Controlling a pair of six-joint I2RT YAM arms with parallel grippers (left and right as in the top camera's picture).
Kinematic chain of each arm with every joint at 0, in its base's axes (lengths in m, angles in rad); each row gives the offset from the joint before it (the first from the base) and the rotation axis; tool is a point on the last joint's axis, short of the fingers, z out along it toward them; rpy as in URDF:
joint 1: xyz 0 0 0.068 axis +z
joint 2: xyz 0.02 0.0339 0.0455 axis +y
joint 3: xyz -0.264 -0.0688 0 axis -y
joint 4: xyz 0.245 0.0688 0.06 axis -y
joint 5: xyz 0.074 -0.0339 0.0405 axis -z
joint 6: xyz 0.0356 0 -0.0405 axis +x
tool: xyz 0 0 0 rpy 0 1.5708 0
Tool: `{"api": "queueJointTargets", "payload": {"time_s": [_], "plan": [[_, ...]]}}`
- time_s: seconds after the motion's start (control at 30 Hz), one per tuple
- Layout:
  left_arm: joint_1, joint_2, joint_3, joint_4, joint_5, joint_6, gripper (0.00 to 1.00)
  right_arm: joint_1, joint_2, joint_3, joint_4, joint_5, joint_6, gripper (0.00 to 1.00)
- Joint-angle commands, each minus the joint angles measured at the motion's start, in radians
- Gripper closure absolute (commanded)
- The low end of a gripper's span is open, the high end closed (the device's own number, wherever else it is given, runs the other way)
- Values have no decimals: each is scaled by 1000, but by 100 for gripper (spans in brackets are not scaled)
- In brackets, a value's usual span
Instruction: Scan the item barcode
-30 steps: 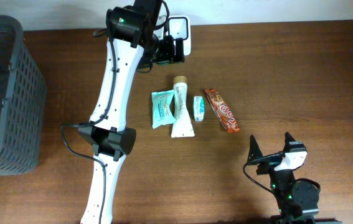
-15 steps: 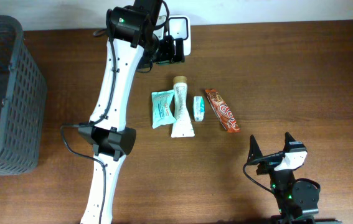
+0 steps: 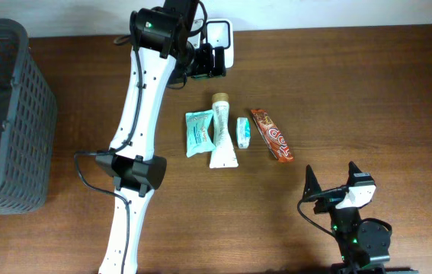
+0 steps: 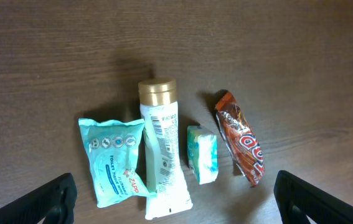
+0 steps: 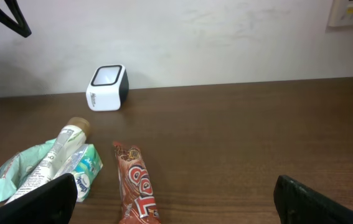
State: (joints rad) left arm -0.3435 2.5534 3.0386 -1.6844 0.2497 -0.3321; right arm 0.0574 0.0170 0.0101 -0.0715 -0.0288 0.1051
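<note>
Table [image 3: 383, 99], centre row: wipes packet [image 3: 198, 132], gold-capped tube [image 3: 221, 133], small teal box [image 3: 242, 132], chocolate bar [image 3: 271, 135]. Barcode scanner [image 3: 219, 36] at far edge. Left hand [image 3: 209, 62] beside scanner, spread apart, empty. Right hand [image 3: 331, 176] near front edge, likewise.

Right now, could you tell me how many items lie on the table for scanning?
4, in one row: teal pack leftmost, tube, small box, brown bar rightmost; none seems hidden.

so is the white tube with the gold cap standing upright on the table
No, the white tube with the gold cap lies flat on the brown wooden table, next to the teal pouch.
</note>
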Motion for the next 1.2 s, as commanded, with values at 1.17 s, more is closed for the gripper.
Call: {"api": "queueJointTargets", "payload": {"time_s": [1.17], "plan": [[173, 29, 1, -4, -343, -63, 1, -7, -3, -5, -4, -12, 4, 1]]}}
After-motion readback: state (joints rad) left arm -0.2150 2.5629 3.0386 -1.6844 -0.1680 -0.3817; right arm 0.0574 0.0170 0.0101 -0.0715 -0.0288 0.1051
